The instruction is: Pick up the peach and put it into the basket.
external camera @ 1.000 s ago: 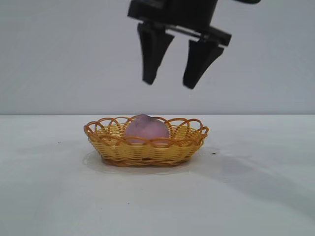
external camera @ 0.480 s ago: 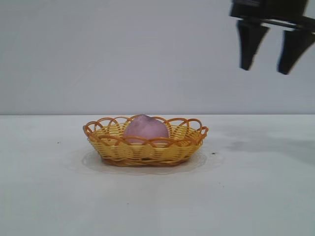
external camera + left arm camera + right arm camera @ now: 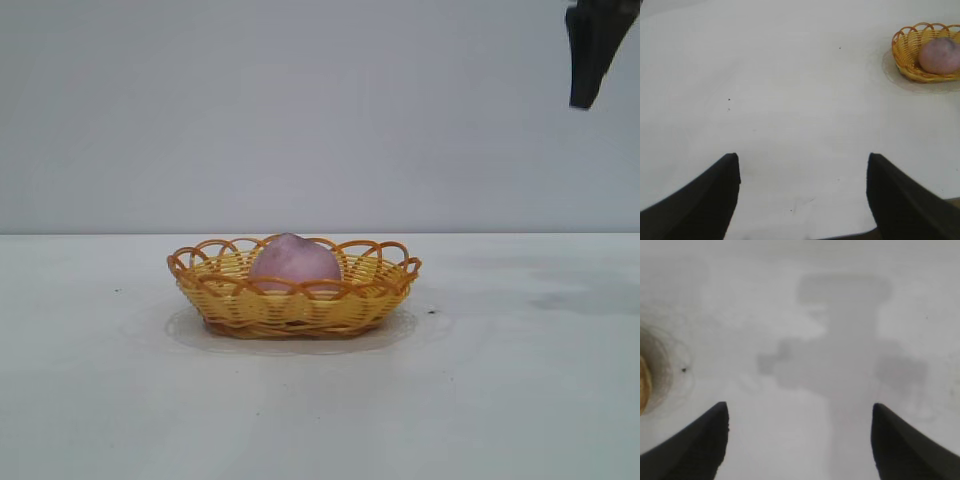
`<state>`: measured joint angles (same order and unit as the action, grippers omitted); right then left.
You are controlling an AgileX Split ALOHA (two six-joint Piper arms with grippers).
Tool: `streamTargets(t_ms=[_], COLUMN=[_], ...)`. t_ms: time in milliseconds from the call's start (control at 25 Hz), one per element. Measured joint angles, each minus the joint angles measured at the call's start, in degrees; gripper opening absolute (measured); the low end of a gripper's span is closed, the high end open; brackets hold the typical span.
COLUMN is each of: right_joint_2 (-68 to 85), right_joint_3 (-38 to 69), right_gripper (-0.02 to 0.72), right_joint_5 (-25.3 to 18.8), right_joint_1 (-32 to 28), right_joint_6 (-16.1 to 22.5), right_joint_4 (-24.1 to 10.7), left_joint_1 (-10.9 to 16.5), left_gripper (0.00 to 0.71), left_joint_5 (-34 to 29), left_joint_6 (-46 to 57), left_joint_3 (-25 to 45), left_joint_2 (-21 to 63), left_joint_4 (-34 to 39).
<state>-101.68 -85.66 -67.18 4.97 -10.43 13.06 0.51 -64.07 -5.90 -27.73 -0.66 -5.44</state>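
**A:** Peach [image 3: 295, 262] first: you can see it sits inside the basket [image 3: 232, 292], resting on the woven floor, its top just above the looped rim. The basket stands on the worktop [image 3: 110, 400], a little left of centre in the exterior view.

**B:** So the placing looks done?

**A:** By my judgement, yes. Nothing grips the fruit and it does not lean on the rim. Going left to right: your left hand [image 3: 800, 200] is out of the exterior view; its wrist view shows its fingers spread wide with nothing between them, over bare worktop, with the basket and peach well apart from it.

**B:** And the right side?

**A:** Your right hand [image 3: 800, 440] is high at the right edge of the exterior view, only one dark finger [image 3: 590, 55] showing there. In its wrist view the fingers stand wide and empty above the worktop, with only a sliver of the basket's edge at the side.

**B:** What should I mind in the step in hand?

**A:** The step, as I read it, is clearing away. Keep the right hand high and well to the side of the basket, so no finger catches the rim and tips it. Keep both hands open; there is nothing to hold. Leave the left arm parked where it is.
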Motion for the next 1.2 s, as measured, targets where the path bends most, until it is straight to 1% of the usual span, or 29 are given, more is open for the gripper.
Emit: streamTargets(t_ms=[160,400,520,600,720,840,960,1080,1200], right_joint_2=[7.4,20.3,27.6,33.0,41.8,52.2,64.5,74.6,84.2], right_joint_3=[0.0,0.4,4.0,8.3,17.8,28.4,38.8,46.7,52.2], right_gripper=[0.508,0.508,0.508,0.508,0.508,0.508,0.508,0.508,0.508], right_joint_5=[-3.0,-4.0,-4.1,-4.3,-4.5,-2.9,-0.6,0.0,-0.2], right_joint_1=[0.0,0.0,0.0,0.0,0.0,0.0,0.0,0.0,0.0], right_joint_6=[0.0,0.0,0.0,0.0,0.0,0.0,0.0,0.3,2.0], right_joint_4=[0.1,0.1,0.1,-0.5,-2.6,-4.2,-5.1,-5.1,-5.1], left_joint_1=[0.0,0.0,0.0,0.0,0.0,0.0,0.0,0.0,0.0], left_gripper=[0.466,0.466,0.466,0.466,0.466,0.466,0.466,0.466,0.466], left_joint_5=[0.0,0.0,0.0,0.0,0.0,0.0,0.0,0.0,0.0], left_joint_6=[0.0,0.0,0.0,0.0,0.0,0.0,0.0,0.0,0.0], left_joint_3=[0.0,0.0,0.0,0.0,0.0,0.0,0.0,0.0,0.0], left_joint_2=[0.0,0.0,0.0,0.0,0.0,0.0,0.0,0.0,0.0], left_joint_4=[0.0,0.0,0.0,0.0,0.0,0.0,0.0,0.0,0.0])
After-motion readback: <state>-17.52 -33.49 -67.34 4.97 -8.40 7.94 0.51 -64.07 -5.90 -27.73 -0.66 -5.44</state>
